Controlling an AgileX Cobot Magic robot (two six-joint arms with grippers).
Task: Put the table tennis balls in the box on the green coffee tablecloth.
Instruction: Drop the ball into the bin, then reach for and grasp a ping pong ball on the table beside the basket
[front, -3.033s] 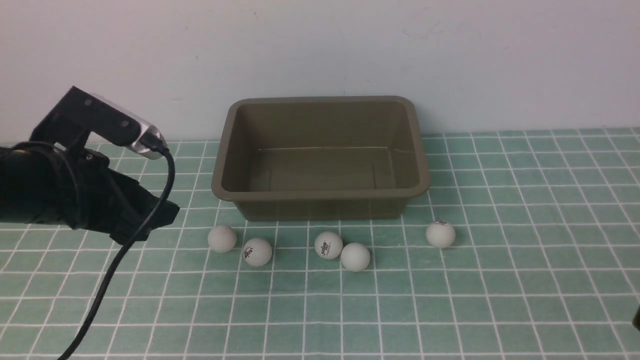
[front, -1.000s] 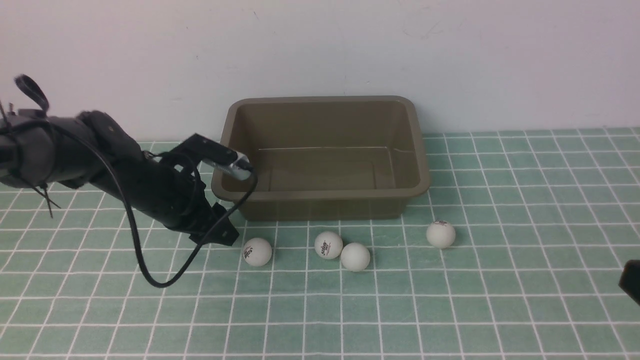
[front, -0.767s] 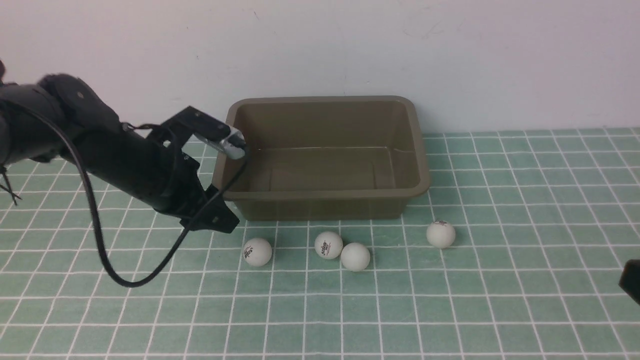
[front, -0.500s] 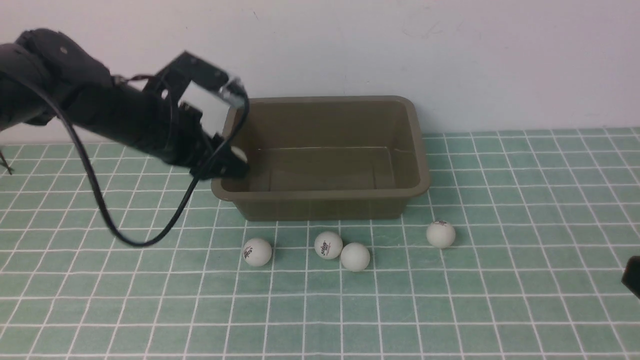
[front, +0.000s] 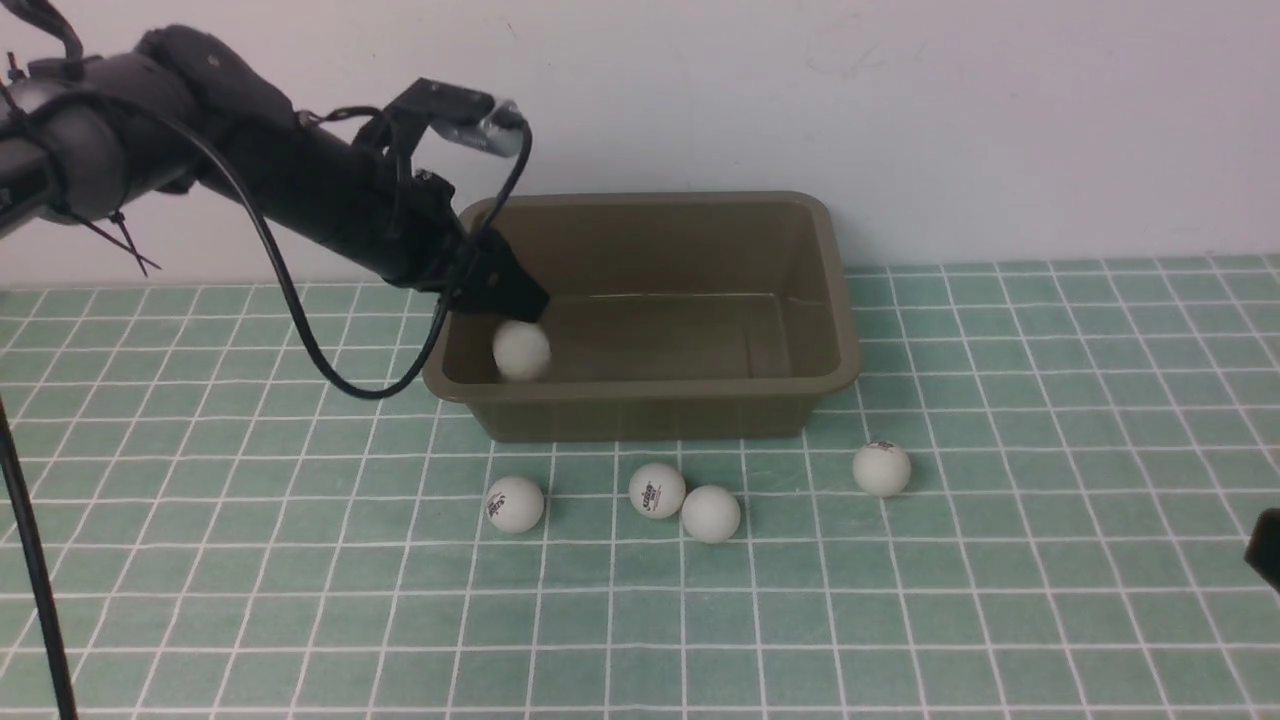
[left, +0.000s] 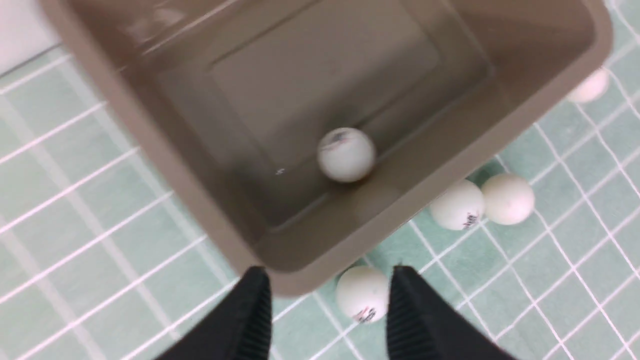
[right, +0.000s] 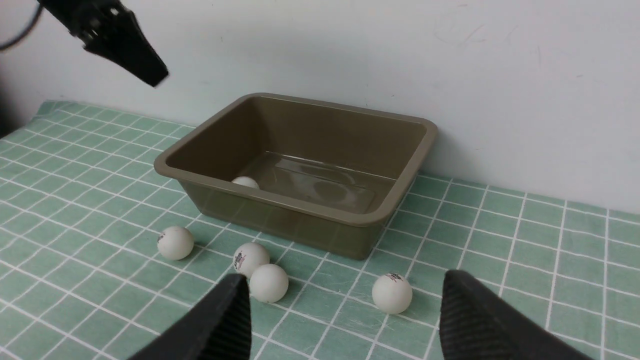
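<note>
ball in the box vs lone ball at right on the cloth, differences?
Place: the ball in the box lies inside the box, near its left front corner; the lone ball sits outside on the green tablecloth, by the box's right front corner.
Print, front view: the lone ball shows dark print on top; the ball in the box looks blank.
Both: small, white, round, alike in size.

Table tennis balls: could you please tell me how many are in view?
5. One ball is inside the box, at its left end. Four rest on the tablecloth before the box: one left, two side by side centrally, one right. None seems hidden.
</note>
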